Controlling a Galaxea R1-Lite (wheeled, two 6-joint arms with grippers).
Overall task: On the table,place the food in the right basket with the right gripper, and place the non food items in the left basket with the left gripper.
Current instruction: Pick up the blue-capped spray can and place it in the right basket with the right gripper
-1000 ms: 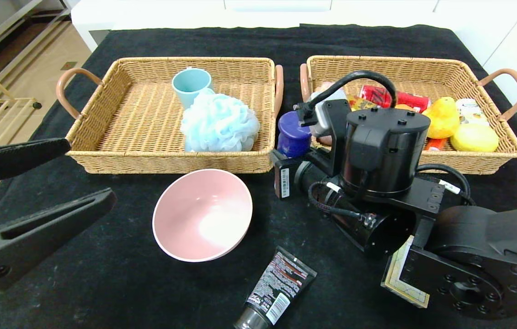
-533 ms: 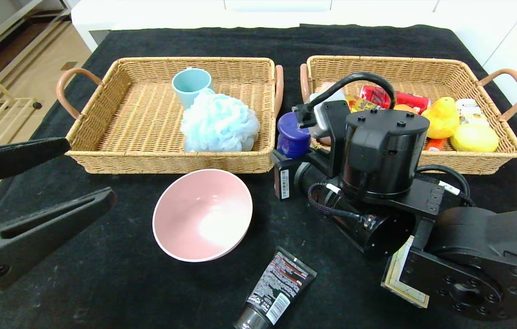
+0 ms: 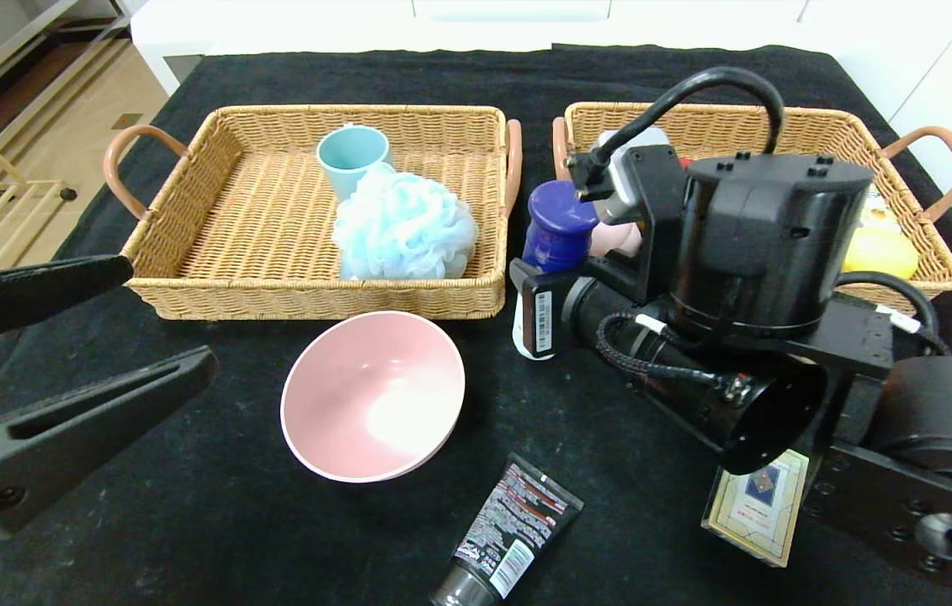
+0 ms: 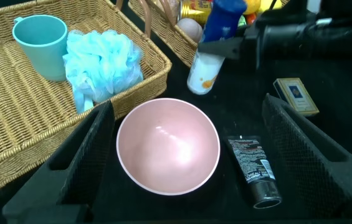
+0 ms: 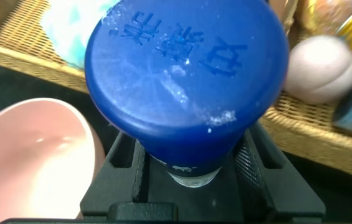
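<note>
The white bottle with a dark blue cap sits clamped in the right gripper, off the table, just left of the right basket. The left wrist view shows its white body tilted above the cloth; the right wrist view shows the fingers pressing below the cap. The left gripper is spread wide above and to the left of the pink bowl, touching nothing.
</note>
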